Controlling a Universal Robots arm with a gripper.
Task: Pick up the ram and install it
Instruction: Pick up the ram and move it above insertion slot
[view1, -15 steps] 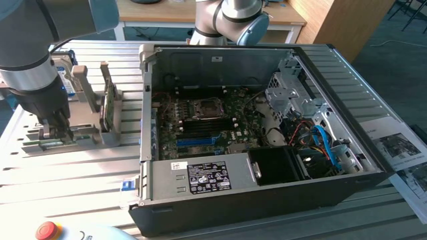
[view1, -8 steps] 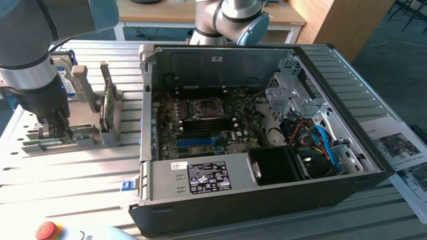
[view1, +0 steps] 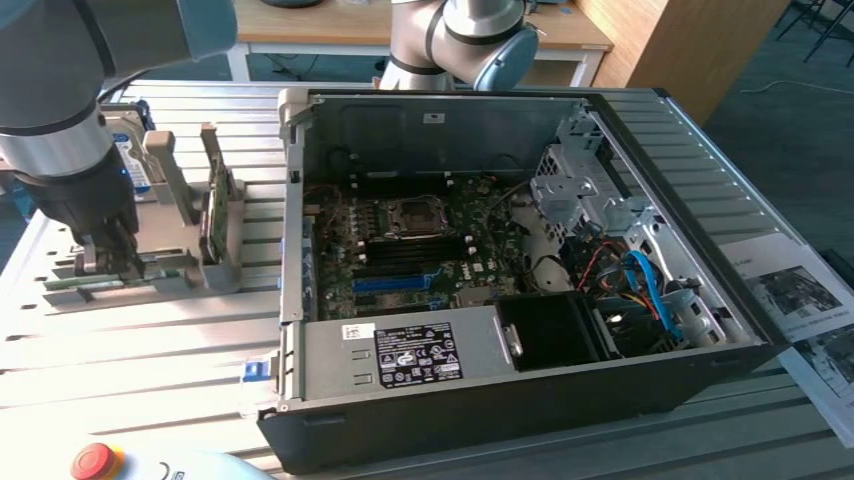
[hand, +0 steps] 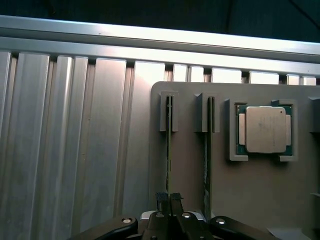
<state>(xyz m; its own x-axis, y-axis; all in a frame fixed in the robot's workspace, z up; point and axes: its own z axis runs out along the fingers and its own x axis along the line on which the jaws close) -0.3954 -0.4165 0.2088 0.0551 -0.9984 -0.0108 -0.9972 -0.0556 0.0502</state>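
The ram (hand: 169, 150) is a thin green stick standing on edge in a slot of the grey holder (hand: 190, 175). My gripper (hand: 169, 201) is down over its near end, fingers shut on the stick's upper edge. A second green stick (hand: 207, 150) stands in the slot beside it, untouched. In the exterior view my gripper (view1: 114, 262) is lowered onto the grey holder (view1: 180, 272) at the exterior view's left, beside the open computer case (view1: 627, 130).
A square silver processor chip (hand: 265, 129) lies in a pocket of the holder next to the sticks. A hard drive (view1: 134, 165) stands behind the gripper. The motherboard (view1: 400, 250) with black memory slots (view1: 394, 283) lies inside the case. A red stop button (view1: 94, 460) is at the front.
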